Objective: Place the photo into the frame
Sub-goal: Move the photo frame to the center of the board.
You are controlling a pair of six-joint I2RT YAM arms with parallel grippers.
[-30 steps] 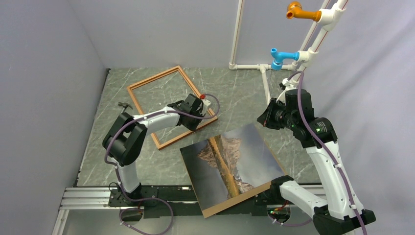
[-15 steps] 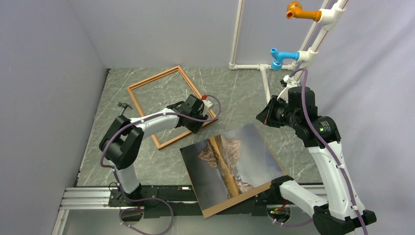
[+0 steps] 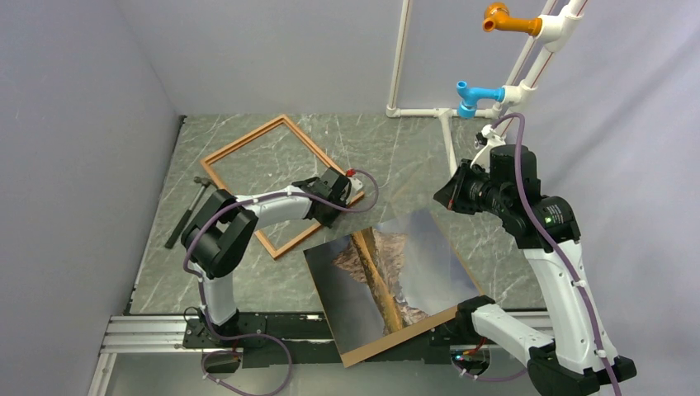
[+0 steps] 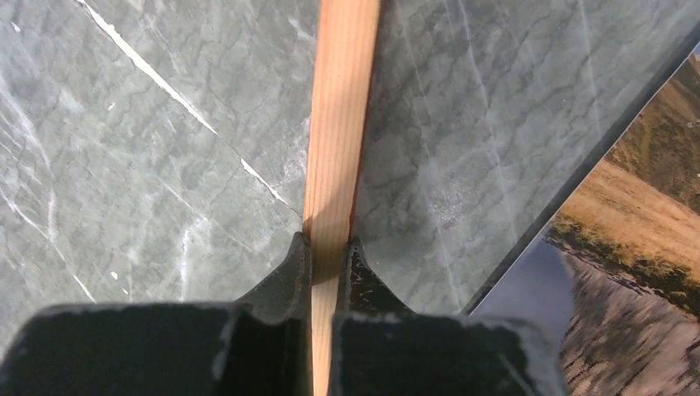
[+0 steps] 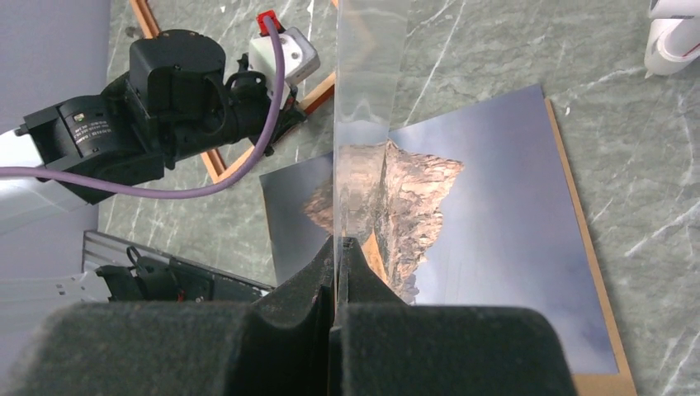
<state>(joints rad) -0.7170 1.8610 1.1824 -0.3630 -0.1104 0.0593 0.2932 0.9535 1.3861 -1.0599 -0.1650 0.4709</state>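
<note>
The frame (image 3: 244,140) is gripped by its right-hand moulding between the closed left fingers (image 4: 289,276), left of centre. The photo (image 3: 347,289) is seen face up at lower centre on a brown board (image 3: 371,352). A clear pane (image 5: 367,82) (barely visible) is pinched edge-on by the closed right fingers (image 5: 312,276). The frame is best dragged flat, without twisting.

table (image 3: 396,157): grey marble | on it: frame (image 3: 243,140), brown board (image 3: 388,351), hammer (image 3: 183,216), white pipe stand (image 3: 421,111)
</note>
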